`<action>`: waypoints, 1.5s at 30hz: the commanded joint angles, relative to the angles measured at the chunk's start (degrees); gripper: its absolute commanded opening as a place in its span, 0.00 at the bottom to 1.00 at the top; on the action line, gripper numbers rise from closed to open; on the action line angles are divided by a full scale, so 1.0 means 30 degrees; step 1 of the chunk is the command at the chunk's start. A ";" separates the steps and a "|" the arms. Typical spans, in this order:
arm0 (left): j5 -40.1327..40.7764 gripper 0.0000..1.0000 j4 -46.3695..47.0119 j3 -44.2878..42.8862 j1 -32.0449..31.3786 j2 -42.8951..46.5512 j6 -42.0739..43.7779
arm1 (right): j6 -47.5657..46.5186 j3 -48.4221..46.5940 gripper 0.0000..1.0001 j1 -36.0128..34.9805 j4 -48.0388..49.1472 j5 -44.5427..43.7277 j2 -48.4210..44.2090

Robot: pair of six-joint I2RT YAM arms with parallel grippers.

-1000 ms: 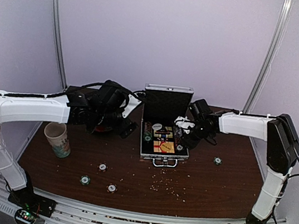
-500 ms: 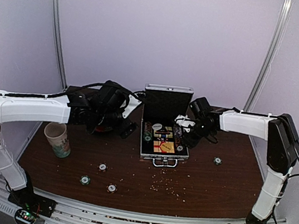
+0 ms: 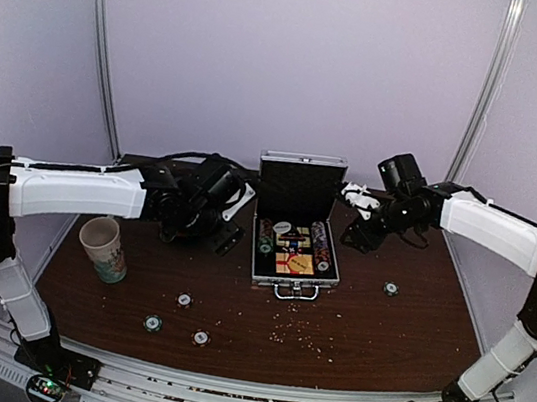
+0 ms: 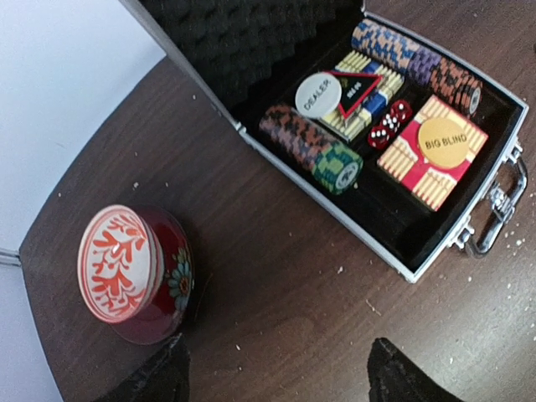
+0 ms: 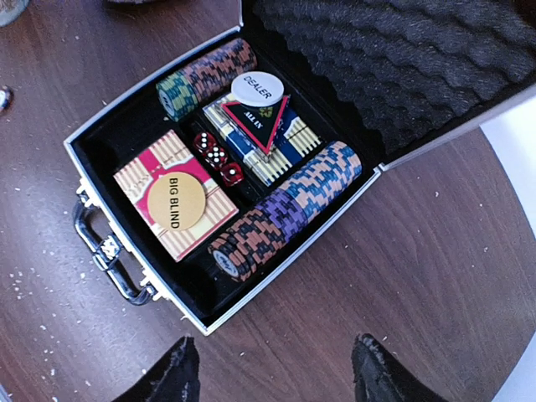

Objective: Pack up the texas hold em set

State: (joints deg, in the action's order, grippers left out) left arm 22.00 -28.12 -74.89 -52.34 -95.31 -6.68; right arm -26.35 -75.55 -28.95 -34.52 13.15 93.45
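The silver case [image 3: 282, 281] stands open at the table's middle, lid upright. Inside are two rows of chips [image 5: 285, 209], a red-yellow card box [image 5: 213, 230] with a yellow "BIG BLIND" disc [image 5: 176, 201] on it, and red dice [image 5: 219, 159]. The left wrist view shows the same case [image 4: 331, 209], chips [image 4: 310, 146] and disc [image 4: 444, 142]. My left gripper [image 4: 280, 381] is open and empty over bare table left of the case. My right gripper [image 5: 272, 381] is open and empty, raised to the right of the case. Several loose chips [image 3: 184, 300] lie on the table.
A red-and-white bowl [image 4: 126, 268] sits just left of my left gripper. A patterned paper cup [image 3: 104, 249] stands at the left. One loose chip [image 3: 391, 289] lies right of the case. Crumbs are scattered in front of the case.
My right gripper has pulled up and back to the right, away from the case's right side. My left arm has lowered slightly.
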 commanded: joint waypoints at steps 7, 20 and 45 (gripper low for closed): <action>-0.3431 0.63 -0.5290 0.2678 0.0006 0.0033 -0.3995 | 0.0239 0.6567 0.91 0.1518 0.1889 0.5455 -0.4627; -0.6658 0.76 -0.4444 0.4317 0.2203 -0.2182 -0.3639 | -0.0351 0.7714 0.97 0.1681 0.2619 0.5959 -0.4698; -0.7574 0.56 -0.6035 0.4113 0.2589 -0.3167 -0.2975 | -0.1341 0.7087 0.87 0.1652 0.1409 0.6339 -0.3552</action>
State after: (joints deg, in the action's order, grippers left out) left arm 0.99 -42.48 -62.41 -44.47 -102.98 -16.34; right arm -29.85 -52.99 -24.12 -29.43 31.31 82.52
